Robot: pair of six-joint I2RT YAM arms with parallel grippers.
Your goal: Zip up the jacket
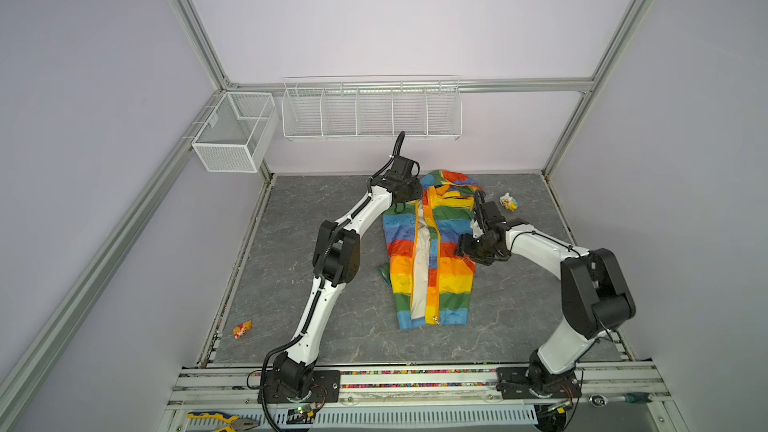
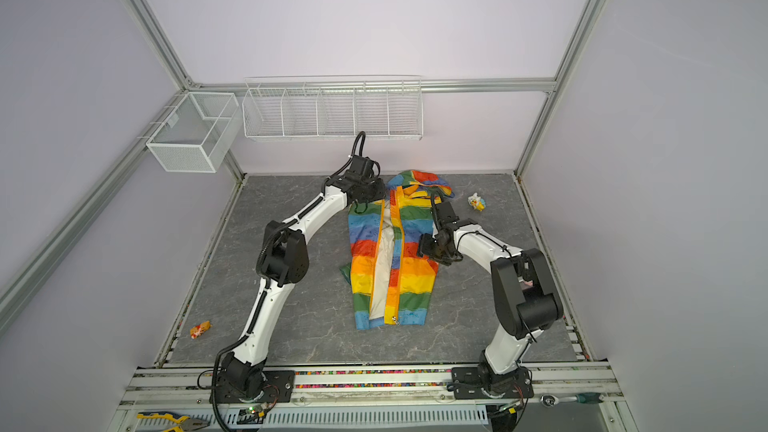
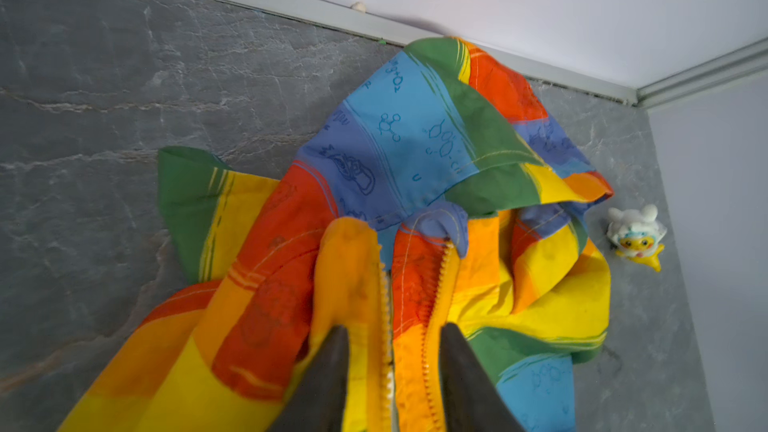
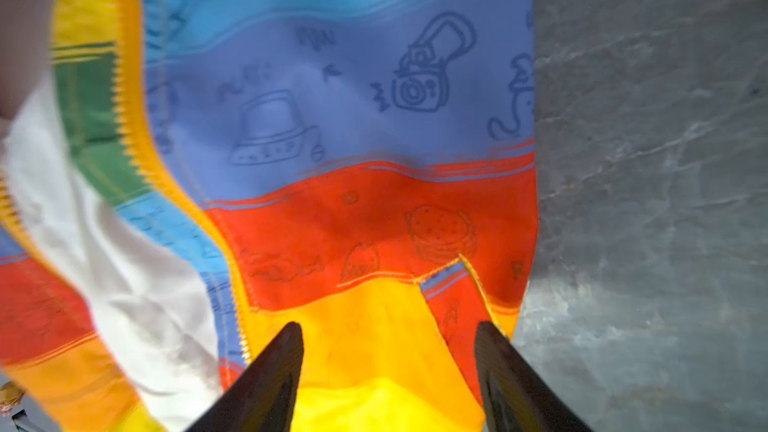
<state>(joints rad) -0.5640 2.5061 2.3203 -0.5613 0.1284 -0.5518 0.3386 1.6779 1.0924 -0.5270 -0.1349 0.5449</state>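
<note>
Striped thin fabric in red, orange, yellow, green and blue marks the jacket, which lies front-up on the grey table with its hood toward the back wall and its hem toward the arm bases. We judge the task barely begun: the front stands open, the cream lining shows between the two orange zipper edges along most of the length, and the metal slider sits at the hem. The full run up to the collar is left to do. The left gripper is partly open at the collar end, its fingers astride both zipper edges with a clear gap and, as far as we can see, no fabric clamped. The right gripper is wide open and holds nothing; it hangs over the panel on the robot's right near mid-length, close to the outer edge
</note>
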